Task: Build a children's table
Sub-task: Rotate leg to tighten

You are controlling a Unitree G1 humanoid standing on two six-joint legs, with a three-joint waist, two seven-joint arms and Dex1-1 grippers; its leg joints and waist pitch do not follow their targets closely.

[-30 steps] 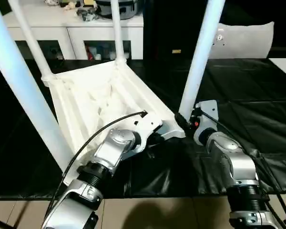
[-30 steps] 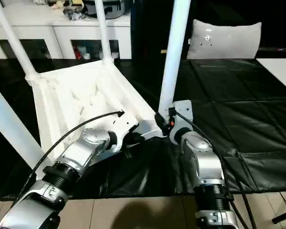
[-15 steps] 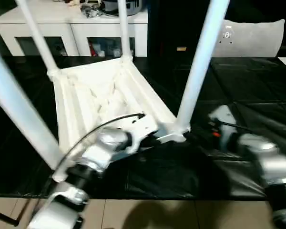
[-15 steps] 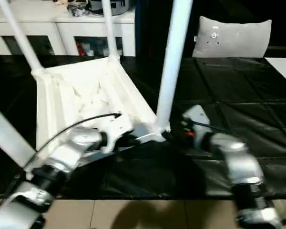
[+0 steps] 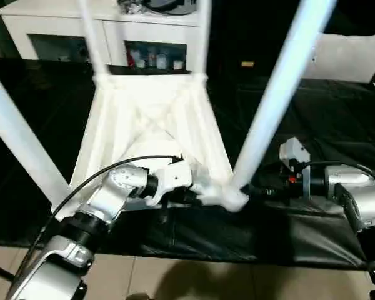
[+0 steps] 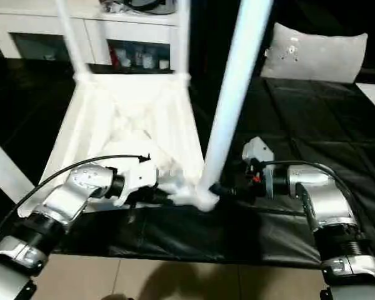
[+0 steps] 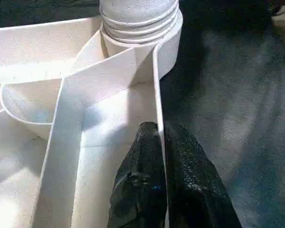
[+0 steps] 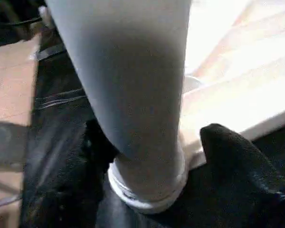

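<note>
My left hand [image 7: 162, 142] is pinched tight on the thin rim wall of the tabletop [image 5: 151, 115], just beside the near right corner socket [image 7: 138, 26]. My right hand [image 8: 147, 156] sits around the base of the nearest leg [image 5: 276, 100] with its fingers [image 8: 237, 156] spread either side of the tube; I can't tell whether they press it or merely bracket it.

The tabletop lies upside down on the black mat [image 5: 325, 125], ribs up, with legs standing in its corner sockets: two at the far corners, one at my near left, and this one.

I judge the whole piece light and fairly stiff, moulded plastic with smooth, slippery tubes. The rim wall is thin, so a pinch there steadies it but would not carry it. A long leg gives a lot of leverage on its socket, so I'd hold low, right at the collar, and push straight down.

Against a second ago, my right arm has swung out to the side, its hand now reaching in level at the base. The tabletop has also turned, so it reads squarer to me.
</note>
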